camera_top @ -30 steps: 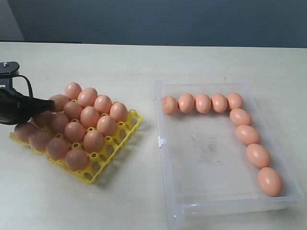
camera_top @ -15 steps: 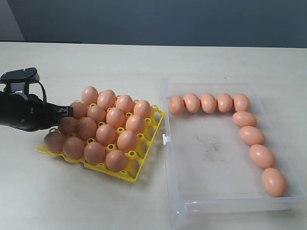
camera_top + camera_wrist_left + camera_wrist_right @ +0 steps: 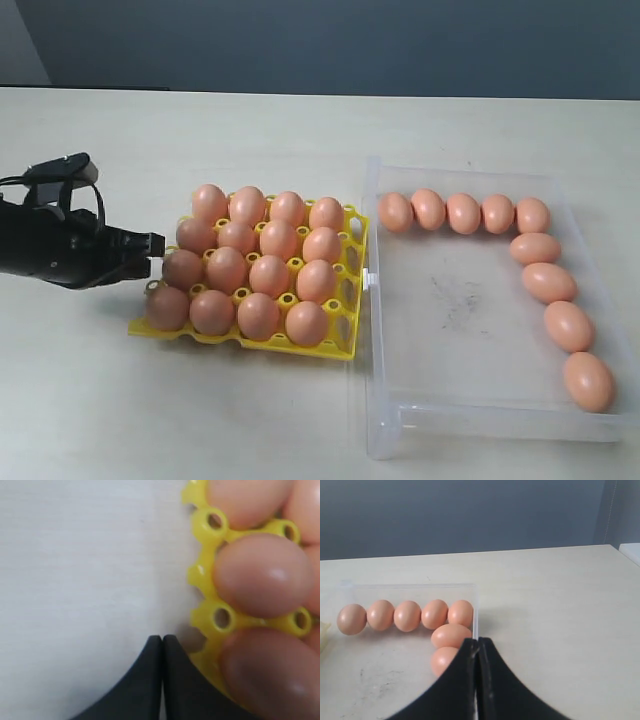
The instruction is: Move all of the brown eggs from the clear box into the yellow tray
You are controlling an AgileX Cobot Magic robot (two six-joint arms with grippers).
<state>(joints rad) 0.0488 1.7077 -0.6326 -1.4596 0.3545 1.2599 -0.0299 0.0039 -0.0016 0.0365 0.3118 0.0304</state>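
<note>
Fingers of the left claw [image 3: 161,640] are pressed together and hold nothing, with the tip just beside the yellow tray [image 3: 352,232]. The arm lies low and level over the counter [image 3: 250,130]. Sixteen brown eggs [image 3: 268,275] sit in the tray, just beside the clear box [image 3: 460,340]; nine more line two box walls. The right claw [image 3: 477,642], also pressed together, points toward the box.
</note>
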